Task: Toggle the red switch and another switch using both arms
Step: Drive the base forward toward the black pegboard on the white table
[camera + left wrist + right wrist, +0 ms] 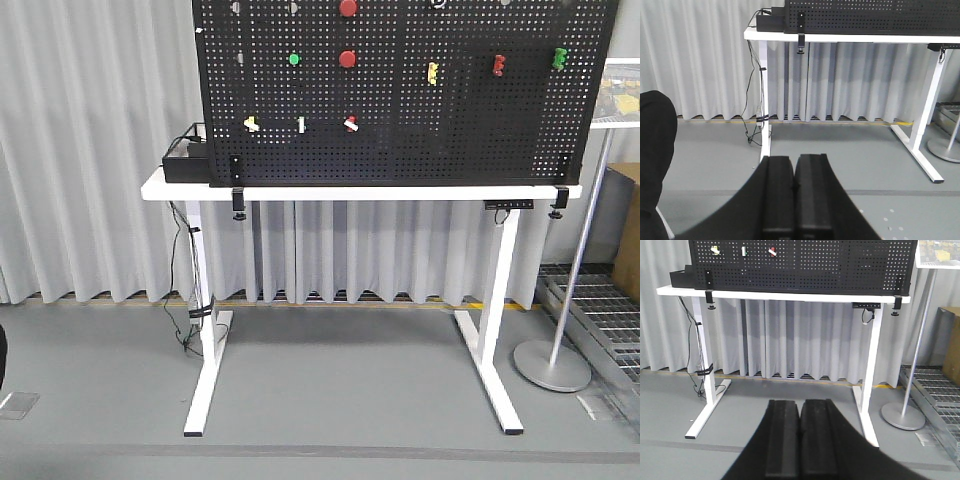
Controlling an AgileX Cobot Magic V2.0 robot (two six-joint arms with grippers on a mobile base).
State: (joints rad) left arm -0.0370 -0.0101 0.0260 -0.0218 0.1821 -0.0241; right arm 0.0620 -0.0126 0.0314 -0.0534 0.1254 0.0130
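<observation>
The red switch (350,123) is a small red toggle with a white lever, low on the black pegboard (450,140); the right wrist view also shows the red switch (772,250). The other switch, a pale yellow toggle (251,124), sits two places to its left and appears as a pale yellow toggle (715,249) in the right wrist view. My left gripper (794,159) is shut on nothing, low over the floor and well short of the table. My right gripper (800,403) is likewise shut and empty, far below the board. Neither arm appears in the front view.
The pegboard stands on a white table (180,190) with a black box (186,160) at its left end. A white upright toggle (301,124), round red (347,59) and green (294,59) buttons and more switches fill the board. A metal pole stand (552,365) is at the right.
</observation>
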